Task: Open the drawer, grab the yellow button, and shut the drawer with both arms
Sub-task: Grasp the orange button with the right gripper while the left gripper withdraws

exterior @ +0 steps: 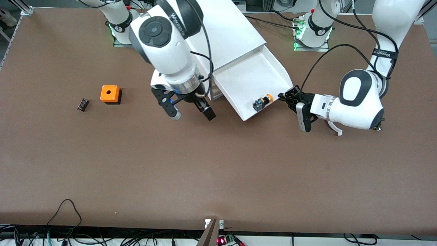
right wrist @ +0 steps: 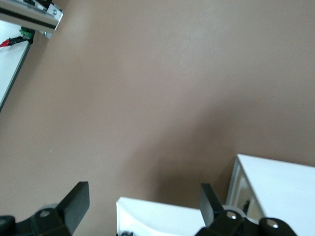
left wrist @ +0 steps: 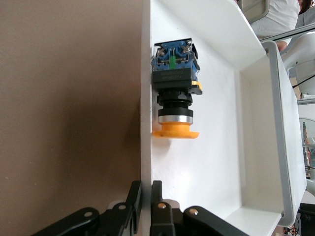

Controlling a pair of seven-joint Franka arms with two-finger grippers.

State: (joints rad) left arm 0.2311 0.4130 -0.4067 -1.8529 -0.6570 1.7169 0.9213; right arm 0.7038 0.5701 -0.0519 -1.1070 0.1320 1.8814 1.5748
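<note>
Two bulky white arms, glossy rounded shells, black joint bands and round black caps. "WANDERER"-style lettering on black bands. Black cables loop along both. Green lights glow at bases. Black two-finger grippers, silver screws; metallic wrist ring, blue accent.

The drawer [exterior: 251,80], a shallow white tray, is pulled far out of its white cabinet [exterior: 225,30], and the button [exterior: 262,102] with its round orange-yellow cap and black and blue body lies on its side inside, against the front wall, about midway along it.
</note>
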